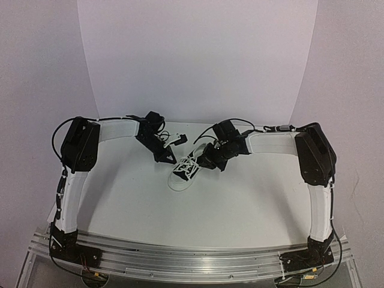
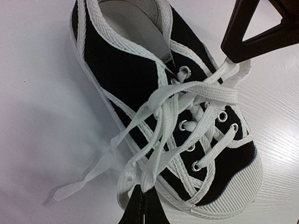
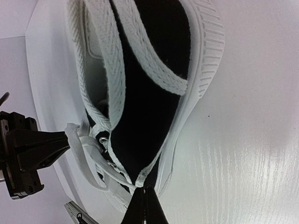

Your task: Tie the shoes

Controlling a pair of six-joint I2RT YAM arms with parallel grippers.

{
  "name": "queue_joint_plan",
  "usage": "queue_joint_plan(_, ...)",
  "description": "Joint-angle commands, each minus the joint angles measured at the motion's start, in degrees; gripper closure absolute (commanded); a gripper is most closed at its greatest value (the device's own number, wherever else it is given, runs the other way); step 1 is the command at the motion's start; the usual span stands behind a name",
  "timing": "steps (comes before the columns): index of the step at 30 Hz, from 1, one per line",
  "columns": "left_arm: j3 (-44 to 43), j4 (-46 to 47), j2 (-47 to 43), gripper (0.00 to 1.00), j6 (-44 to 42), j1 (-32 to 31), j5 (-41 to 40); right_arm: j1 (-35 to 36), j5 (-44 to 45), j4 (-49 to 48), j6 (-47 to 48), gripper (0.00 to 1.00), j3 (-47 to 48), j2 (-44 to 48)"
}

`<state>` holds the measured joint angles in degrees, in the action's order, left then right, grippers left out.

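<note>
White wood-grain table [image 1: 252,204]; curved white backdrop [image 1: 198,60] at 12 o'clock. 1 sneaker [image 1: 185,171] mid-table, toe toward 7 o'clock. Left gripper [image 2: 142,207] and right gripper [image 3: 145,205] each pinched closed on laces [image 2: 187,93].

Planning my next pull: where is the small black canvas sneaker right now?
Top view: the small black canvas sneaker lies mid-table between the left end effector and right end effector, both pinching its white laces.

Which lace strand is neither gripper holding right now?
The end strand trailing off the sneaker onto the table, tip lying flat. The other strands run into the left gripper and right gripper.
</note>
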<state>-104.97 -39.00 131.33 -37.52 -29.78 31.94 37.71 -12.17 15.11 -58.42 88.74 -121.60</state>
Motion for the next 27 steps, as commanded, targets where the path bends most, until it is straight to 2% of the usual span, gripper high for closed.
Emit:
queue_joint_plan(1,-1.4,-0.6,-1.5,1.0,-0.7,0.2,0.6,0.5,-0.5,0.9,0.4,1.0,2.0,1.1)
queue_joint_plan(11,-4.1,3.4,0.9,1.0,-1.9,1.0,-4.8,-0.3,-0.8,0.9,1.6,1.0,0.1,1.7)
queue_joint_plan(17,-7.3,6.2,5.9,1.0,-6.1,4.1,-11.1,-2.0,0.3,1.0,3.4,1.0,-11.2,7.5)
queue_joint_plan(27,-6.7,6.3,7.5,1.0,-7.3,4.3,-12.3,-2.5,-0.8,0.9,4.5,1.0,-12.1,6.3)
